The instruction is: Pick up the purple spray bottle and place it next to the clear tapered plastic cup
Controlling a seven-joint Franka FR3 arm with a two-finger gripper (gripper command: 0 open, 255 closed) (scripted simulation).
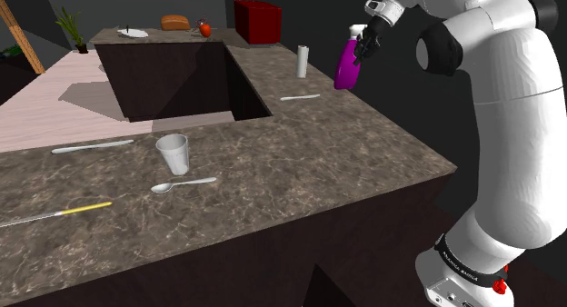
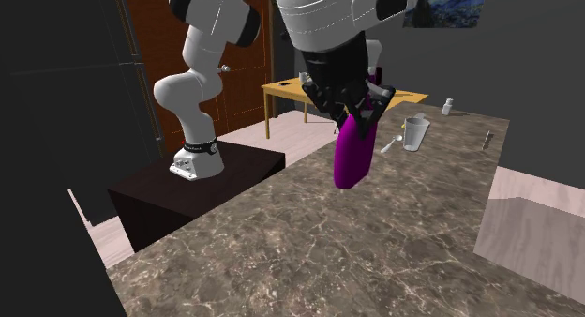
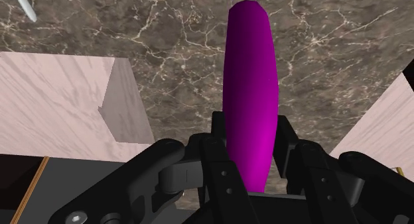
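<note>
From the shoulder view, the gripper (image 1: 367,45) pinches the purple spray bottle (image 1: 347,67) near its top. The bottle hangs over the far corner of the counter (image 1: 300,169), well apart from the clear cup (image 1: 173,153). I count one bottle, one cup, one spoon (image 1: 182,183) just beside the cup, one white cylinder (image 1: 303,62), two pale utensils (image 1: 299,98) and one yellow-handled tool (image 1: 73,210).

In the second exterior view, the bottle (image 2: 353,151) dangles long below the gripper (image 2: 362,105), and it looks clear of the stone surface. The cup (image 2: 415,133) stands far beyond it, with the spoon (image 2: 390,144) at its side. Held so high up, the bottle might swing or slide in the grip if the arm travels fast.

In the wrist view, the two fingers (image 3: 217,133) clasp the bottle (image 3: 251,90) between them, its body pointing down at the counter (image 3: 166,24). My worry is the landing: set down too close, the base could nudge the light cup over or come to rest on the spoon and topple.
</note>
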